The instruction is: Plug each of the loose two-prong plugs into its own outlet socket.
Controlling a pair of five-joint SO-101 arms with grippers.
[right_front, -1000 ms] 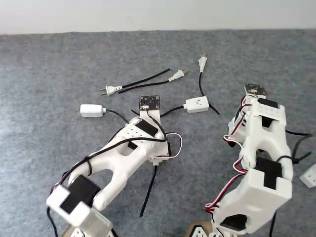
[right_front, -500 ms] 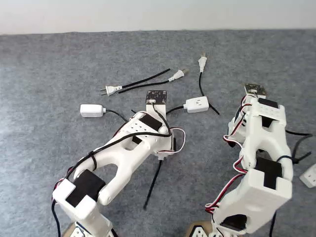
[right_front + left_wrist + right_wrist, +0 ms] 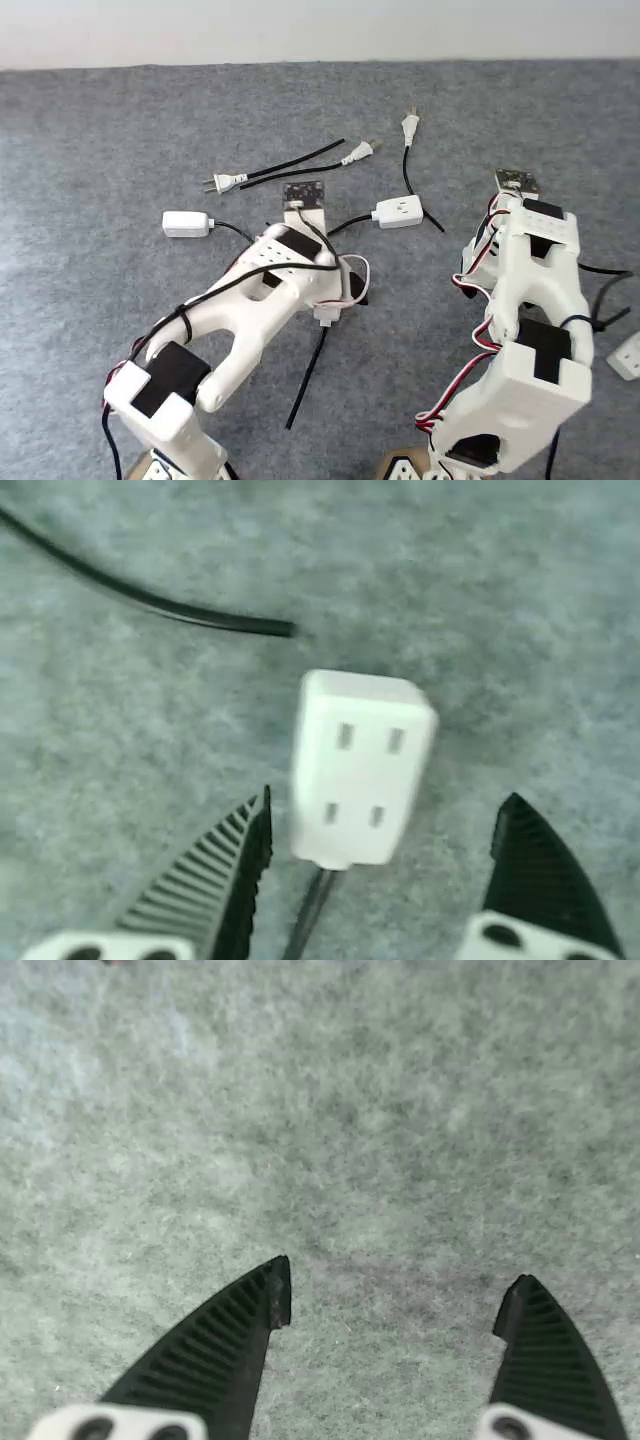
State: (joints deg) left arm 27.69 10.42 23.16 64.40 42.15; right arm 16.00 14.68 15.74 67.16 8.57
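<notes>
Left wrist view shows the left claw (image 3: 387, 802) wide open, holding nothing. One white socket block (image 3: 362, 770) lies flat on the grey carpet (image 3: 520, 600) between its two fingers (image 3: 235, 880), nearer to one of them and touching neither. Its two pairs of slots face up. Just past the block lies the end of a black cord (image 3: 270, 627). From high up I count three loose plugs beyond this claw: first plug (image 3: 225, 183), second plug (image 3: 360, 152), third plug (image 3: 409, 124). Two more white sockets lie there, side socket (image 3: 186, 224) and other socket (image 3: 399, 211), one on each side of the claw. The right claw (image 3: 402, 1275) is wide open too, over carpet, gripping nothing.
</notes>
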